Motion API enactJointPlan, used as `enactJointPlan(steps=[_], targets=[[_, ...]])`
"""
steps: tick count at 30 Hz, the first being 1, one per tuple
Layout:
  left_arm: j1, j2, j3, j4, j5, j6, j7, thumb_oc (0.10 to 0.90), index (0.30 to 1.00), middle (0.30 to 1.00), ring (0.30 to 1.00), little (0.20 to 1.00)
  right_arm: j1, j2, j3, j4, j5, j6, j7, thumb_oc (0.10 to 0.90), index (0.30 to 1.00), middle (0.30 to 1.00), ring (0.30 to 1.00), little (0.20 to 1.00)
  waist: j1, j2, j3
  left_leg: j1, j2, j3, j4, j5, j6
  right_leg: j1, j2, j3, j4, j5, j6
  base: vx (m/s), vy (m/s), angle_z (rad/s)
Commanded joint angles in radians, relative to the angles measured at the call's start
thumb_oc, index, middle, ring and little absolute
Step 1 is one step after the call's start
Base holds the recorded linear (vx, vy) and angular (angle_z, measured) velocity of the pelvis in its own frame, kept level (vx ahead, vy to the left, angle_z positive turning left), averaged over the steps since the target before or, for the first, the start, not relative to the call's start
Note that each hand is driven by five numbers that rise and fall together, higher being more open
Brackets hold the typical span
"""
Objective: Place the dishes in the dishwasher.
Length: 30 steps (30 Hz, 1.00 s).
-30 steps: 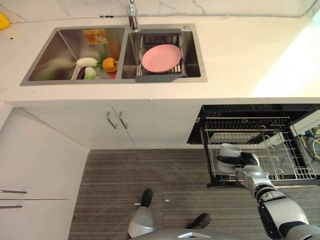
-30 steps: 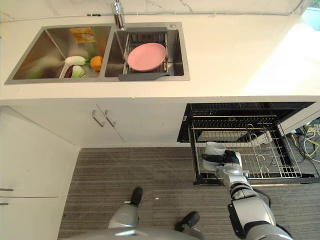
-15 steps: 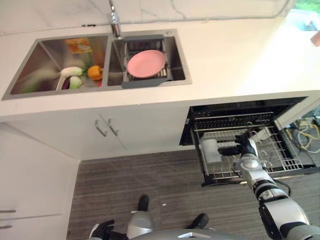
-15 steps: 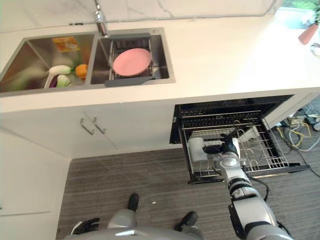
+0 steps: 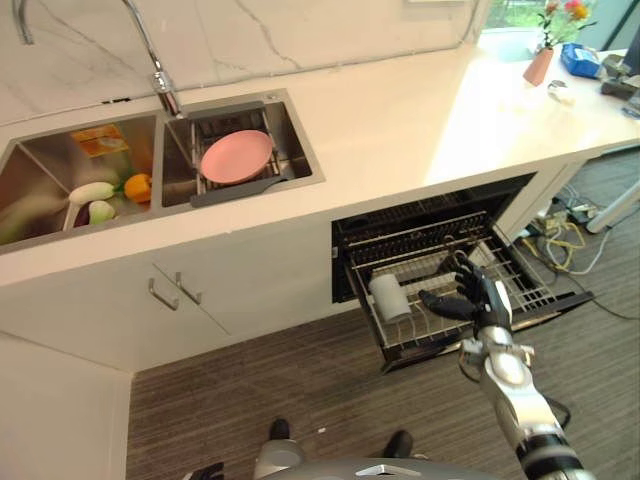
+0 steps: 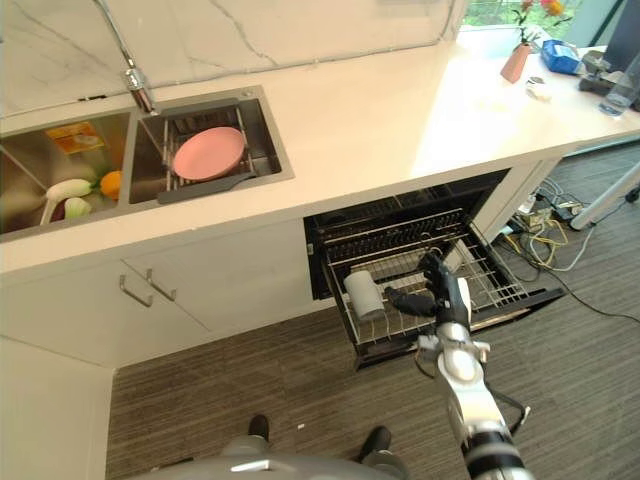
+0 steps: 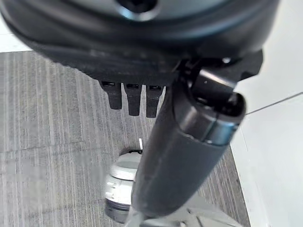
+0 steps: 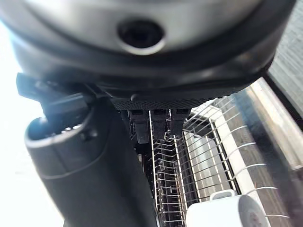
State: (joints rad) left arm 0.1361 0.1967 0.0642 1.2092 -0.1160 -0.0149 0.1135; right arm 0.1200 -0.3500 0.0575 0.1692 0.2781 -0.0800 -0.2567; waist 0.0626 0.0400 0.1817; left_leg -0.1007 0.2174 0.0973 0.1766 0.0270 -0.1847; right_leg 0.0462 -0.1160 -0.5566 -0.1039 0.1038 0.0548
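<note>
A white mug point(image 5: 387, 297) lies on its side at the left end of the pulled-out dishwasher rack point(image 5: 523, 289). My right hand point(image 5: 457, 298) hovers open over the rack just right of the mug, thumb pointing at it, not touching. In the right wrist view the mug point(image 8: 227, 213) shows beyond the straight fingers point(image 8: 159, 122). A pink plate point(image 5: 236, 157) rests on the drying rack point(image 5: 262, 183) in the sink's right basin. My left hand point(image 7: 189, 142) hangs open above the floor.
The sink's left basin point(image 5: 45, 165) holds vegetables and an orange pepper point(image 5: 138, 186). A faucet point(image 5: 160, 80) rises behind the basins. The white counter point(image 5: 400, 110) runs right to a vase point(image 5: 540, 65). Cabinet doors with handles point(image 5: 175, 294) stand left of the dishwasher.
The camera has swung, shifting the whole scene. My right hand has let go of the mug, which now lies in the rack, and has risen.
</note>
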Motion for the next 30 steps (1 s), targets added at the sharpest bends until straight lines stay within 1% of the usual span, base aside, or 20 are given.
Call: enactJointPlan(steps=[1, 3, 4, 5, 7, 8, 11, 12, 15, 17, 18, 19, 20, 21, 22, 25, 26, 27, 28, 30], targets=[[0.026, 0.004, -0.03, 0.037, -0.03, -0.004, 0.034, 0.8, 0.9, 0.9, 0.9, 0.9, -0.087, -0.017, -0.089, -0.136, -0.022, -0.144, 0.005, 0.8, 0.9, 0.9, 0.9, 0.9, -0.015, 0.004, 0.031, -0.043, 0.095, 0.099, 0.077, 0.04, -0.015, 0.084, -0.032, 0.032, 0.017, -0.211, 0.064, 0.16, 0.165, 0.02], [0.03, -0.014, -0.001, 0.054, -0.075, -0.007, 0.04, 0.8, 0.9, 0.9, 0.9, 0.9, -0.064, -0.022, -0.102, -0.151, -0.052, -0.149, 0.002, 0.8, 0.9, 0.9, 0.9, 0.9, -0.013, 0.003, 0.026, -0.054, 0.119, 0.102, -0.013, 0.065, -0.015, 0.086, -0.053, 0.034, 0.017, -0.197, 0.086, 0.16, 0.279, -0.24], [0.031, -0.022, -0.003, 0.059, -0.081, -0.013, 0.043, 0.8, 0.9, 0.9, 0.9, 0.9, -0.061, -0.023, -0.112, -0.132, -0.068, -0.147, -0.012, 0.8, 0.9, 0.9, 0.9, 0.9, -0.014, 0.006, 0.021, -0.068, 0.139, 0.107, -0.088, 0.12, -0.013, 0.081, -0.068, 0.023, 0.017, -0.178, 0.1, 0.08, 0.253, -0.08], [0.031, -0.022, -0.003, 0.059, -0.081, -0.013, 0.043, 0.8, 0.9, 0.9, 0.9, 0.9, -0.061, -0.023, -0.112, -0.132, -0.068, -0.147, -0.012, 0.8, 0.9, 0.9, 0.9, 0.9, -0.014, 0.006, 0.021, -0.068, 0.139, 0.107, -0.088, 0.12, -0.013, 0.081, -0.068, 0.023, 0.017, -0.178, 0.1, 0.06, 0.222, -0.08], [0.026, -0.026, -0.014, 0.068, -0.072, -0.01, 0.055, 0.8, 0.9, 0.9, 0.9, 0.9, -0.063, -0.014, -0.118, -0.119, -0.061, -0.149, -0.031, 0.8, 0.9, 0.9, 0.9, 0.9, -0.016, 0.015, 0.015, -0.07, 0.174, 0.113, -0.199, 0.166, -0.021, 0.087, -0.081, 0.03, 0.017, -0.183, 0.116, 0.14, 0.286, -0.07], [0.02, -0.035, -0.012, 0.073, -0.072, -0.006, 0.071, 0.8, 0.9, 0.9, 0.9, 0.9, -0.058, -0.009, -0.132, -0.128, -0.066, -0.151, -0.045, 0.8, 0.9, 0.9, 0.9, 0.9, -0.022, 0.028, 0.003, -0.052, 0.182, 0.124, -0.242, 0.177, -0.031, 0.093, -0.091, 0.036, 0.017, -0.175, 0.128, 0.19, 0.438, -0.05], [0.018, -0.046, -0.026, 0.078, -0.055, -0.004, 0.077, 0.8, 0.9, 0.9, 0.9, 0.9, -0.056, -0.004, -0.152, -0.127, -0.063, -0.155, -0.058, 0.8, 0.9, 0.9, 0.9, 0.9, -0.029, 0.033, -0.021, -0.035, 0.159, 0.121, -0.252, 0.169, -0.03, 0.094, -0.111, 0.04, 0.017, -0.156, 0.144, 0.15, 0.363, -0.3], [0.013, -0.04, -0.046, 0.077, -0.03, 0.004, 0.07, 0.8, 0.9, 0.9, 0.9, 0.9, -0.063, 0.013, -0.165, -0.117, -0.057, -0.149, -0.067, 0.8, 0.9, 0.9, 0.9, 0.9, -0.032, 0.016, -0.039, -0.021, 0.105, 0.119, -0.249, 0.143, -0.009, 0.09, -0.165, 0.048, 0.046, -0.126, 0.159, 0.18, 0.412, -0.06], [0.004, -0.003, -0.053, 0.061, -0.012, 0.018, 0.063, 0.8, 0.9, 0.9, 0.9, 0.9, -0.078, 0.068, -0.16, -0.109, -0.007, -0.145, -0.05, 0.8, 0.9, 0.9, 0.9, 0.9, -0.021, -0.022, -0.044, 0.017, 0.012, 0.133, -0.249, 0.09, 0.056, 0.049, -0.25, 0.104, 0.197, -0.132, 0.163, 0.18, 0.471, 0.01], [-0.004, 0.011, -0.051, 0.06, -0.012, 0.024, 0.061, 0.8, 0.9, 0.9, 0.9, 0.9, -0.086, 0.081, -0.161, -0.102, 0.005, -0.143, -0.047, 0.8, 0.9, 0.9, 0.9, 0.9, -0.019, -0.03, -0.04, 0.029, -0.012, 0.138, -0.25, 0.074, 0.077, 0.022, -0.268, 0.129, 0.27, -0.136, 0.157, 0.08, 0.269, -0.22], [-0.006, 0.019, -0.044, 0.057, -0.016, 0.025, 0.065, 0.8, 0.9, 0.9, 0.9, 0.9, -0.098, 0.09, -0.162, -0.099, 0.015, -0.146, -0.047, 0.8, 0.9, 0.9, 0.9, 0.9, -0.018, -0.034, -0.034, 0.043, -0.033, 0.146, -0.25, 0.059, 0.098, -0.007, -0.289, 0.145, 0.346, -0.124, 0.157, 0.11, 0.41, 0.29], [-0.001, 0.033, -0.032, 0.059, -0.023, 0.028, 0.075, 0.8, 0.9, 0.9, 0.9, 0.9, -0.123, 0.104, -0.157, -0.111, 0.015, -0.153, -0.053, 0.8, 0.9, 0.9, 0.9, 0.9, -0.02, -0.033, -0.023, 0.083, -0.067, 0.163, -0.255, 0.032, 0.136, -0.054, -0.314, 0.141, 0.479, -0.072, 0.164, 0.15, 0.513, 0.1], [0.002, 0.035, -0.025, 0.061, -0.027, 0.03, 0.08, 0.8, 0.9, 0.9, 0.9, 0.9, -0.124, 0.109, -0.156, -0.121, 0.014, -0.155, -0.05, 0.8, 0.9, 0.9, 0.9, 0.9, -0.021, -0.034, -0.018, 0.106, -0.083, 0.174, -0.26, 0.018, 0.151, -0.076, -0.324, 0.134, 0.537, -0.052, 0.171, 0.17, 0.469, -0.2], [0.005, 0.038, -0.021, 0.066, -0.026, 0.03, 0.083, 0.8, 0.9, 0.9, 0.9, 0.9, -0.121, 0.111, -0.158, -0.131, 0.005, -0.159, -0.048, 0.8, 0.9, 0.9, 0.9, 0.9, -0.029, -0.028, -0.014, 0.126, -0.088, 0.178, -0.264, 0.006, 0.16, -0.103, -0.315, 0.136, 0.584, -0.034, 0.176, 0.12, 0.289, -0.38], [0.005, 0.036, -0.019, 0.065, -0.03, 0.027, 0.083, 0.8, 0.9, 0.9, 0.9, 0.9, -0.113, 0.104, -0.168, -0.16, -0.011, -0.163, -0.047, 0.8, 0.9, 0.9, 0.9, 0.9, -0.041, -0.026, -0.005, 0.141, -0.1, 0.173, -0.264, -0.003, 0.166, -0.128, -0.274, 0.163, 0.582, -0.055, 0.163, 0.13, 0.214, -0.19], [-0.001, 0.026, -0.031, 0.072, -0.013, 0.016, 0.077, 0.8, 0.9, 0.9, 0.9, 0.9, -0.099, 0.096, -0.213, -0.211, -0.011, -0.194, -0.055, 0.8, 0.9, 0.9, 0.9, 0.9, -0.063, -0.02, -0.004, 0.158, -0.127, 0.135, -0.264, -0.022, 0.164, -0.137, -0.189, 0.233, 0.414, -0.122, 0.146, 0.17, 0.076, -0.07], [-0.012, 0.024, -0.042, 0.077, 0.001, 0.016, 0.073, 0.8, 0.9, 0.9, 0.9, 0.9, -0.096, 0.097, -0.229, -0.231, -0.003, -0.201, -0.057, 0.8, 0.9, 0.9, 0.9, 0.9, -0.073, -0.02, -0.003, 0.163, -0.134, 0.118, -0.264, -0.029, 0.161, -0.145, -0.169, 0.262, 0.337, -0.115, 0.14, 0.11, -0.008, 0.11], [-0.012, 0.024, -0.042, 0.077, 0.001, 0.016, 0.073, 0.8, 0.9, 0.9, 0.9, 0.9, -0.096, 0.097, -0.229, -0.231, -0.003, -0.201, -0.057, 0.8, 0.9, 0.9, 0.9, 0.9, -0.073, -0.02, -0.003, 0.163, -0.134, 0.118, -0.264, -0.029, 0.161, -0.145, -0.169, 0.262, 0.337, -0.115, 0.14, 0.15, -0.012, 0.41], [-0.032, 0.025, -0.056, 0.084, 0.027, 0.015, 0.066, 0.8, 0.9, 0.9, 0.9, 0.9, -0.082, 0.1, -0.249, -0.274, -0.005, -0.21, -0.051, 0.8, 0.9, 0.9, 0.9, 0.9, -0.098, -0.022, -0.004, 0.175, -0.147, 0.086, -0.264, -0.039, 0.159, -0.166, -0.133, 0.345, 0.246, -0.09, 0.151, 0.15, -0.009, 0.27], [-0.047, 0.026, -0.056, 0.087, 0.045, 0.014, 0.064, 0.8, 0.9, 0.9, 0.9, 0.9, -0.064, 0.1, -0.251, -0.32, 0.003, -0.218, -0.025, 0.8, 0.9, 0.9, 0.9, 0.9, -0.098, -0.04, -0.02, 0.184, -0.163, 0.086, -0.264, -0.052, 0.162, -0.14, -0.144, 0.332, 0.196, -0.061, 0.158, 0.17, -0.033, 0.41]])
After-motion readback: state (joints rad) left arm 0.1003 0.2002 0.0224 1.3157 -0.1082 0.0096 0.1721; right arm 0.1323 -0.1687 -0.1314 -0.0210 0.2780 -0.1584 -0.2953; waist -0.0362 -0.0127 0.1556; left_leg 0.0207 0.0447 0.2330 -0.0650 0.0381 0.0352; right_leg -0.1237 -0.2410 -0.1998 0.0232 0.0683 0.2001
